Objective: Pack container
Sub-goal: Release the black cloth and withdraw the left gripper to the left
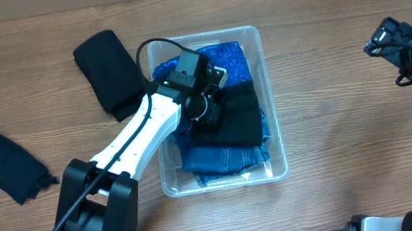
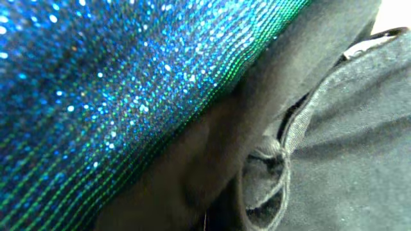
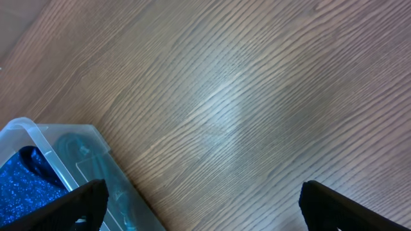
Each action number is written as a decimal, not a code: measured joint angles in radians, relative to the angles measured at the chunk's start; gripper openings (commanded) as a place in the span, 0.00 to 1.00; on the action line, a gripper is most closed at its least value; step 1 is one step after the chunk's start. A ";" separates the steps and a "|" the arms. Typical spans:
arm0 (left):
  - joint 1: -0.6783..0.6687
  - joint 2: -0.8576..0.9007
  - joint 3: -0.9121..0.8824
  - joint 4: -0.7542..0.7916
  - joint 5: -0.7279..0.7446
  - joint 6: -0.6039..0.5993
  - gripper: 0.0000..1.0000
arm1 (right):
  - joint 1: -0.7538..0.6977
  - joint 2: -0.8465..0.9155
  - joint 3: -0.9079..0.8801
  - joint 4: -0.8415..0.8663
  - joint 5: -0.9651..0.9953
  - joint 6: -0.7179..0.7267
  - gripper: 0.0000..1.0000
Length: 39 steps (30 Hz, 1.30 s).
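Observation:
The clear plastic container (image 1: 269,83) stands mid-table holding a sparkly blue garment (image 1: 232,58), a black garment (image 1: 242,115) and folded jeans (image 1: 224,159). My left gripper (image 1: 218,109) reaches down into it onto the black garment. Its fingers are hidden in the left wrist view, where bunched black fabric (image 2: 212,167) fills the lower middle beside the sparkly blue cloth (image 2: 96,83); it is shut on that black fabric. My right gripper (image 1: 401,54) hovers at the far right, open, with bare wood between its fingers (image 3: 77,205). The container's corner (image 3: 38,138) shows at the lower left of the right wrist view.
A folded black garment (image 1: 109,72) lies on the table just left of the container, against its far-left corner. A dark navy garment (image 1: 7,166) lies near the table's left edge. Bare wood separates the container from the right arm.

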State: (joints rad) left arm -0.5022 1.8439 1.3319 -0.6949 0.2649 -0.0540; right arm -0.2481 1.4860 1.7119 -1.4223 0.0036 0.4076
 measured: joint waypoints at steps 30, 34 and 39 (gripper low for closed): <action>0.848 0.033 0.376 -0.231 0.106 -0.187 1.00 | 0.000 0.000 0.000 0.009 0.000 -0.006 1.00; 0.849 0.205 0.376 -0.197 0.262 -0.133 1.00 | 0.000 0.000 0.000 0.010 0.000 -0.010 1.00; 0.843 0.374 0.376 -0.153 0.384 -0.100 1.00 | 0.000 0.000 0.000 0.010 0.000 -0.013 1.00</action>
State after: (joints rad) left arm 0.3412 2.2177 1.7077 -0.8478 0.6491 -0.1535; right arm -0.2481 1.4860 1.7115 -1.4124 0.0032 0.3950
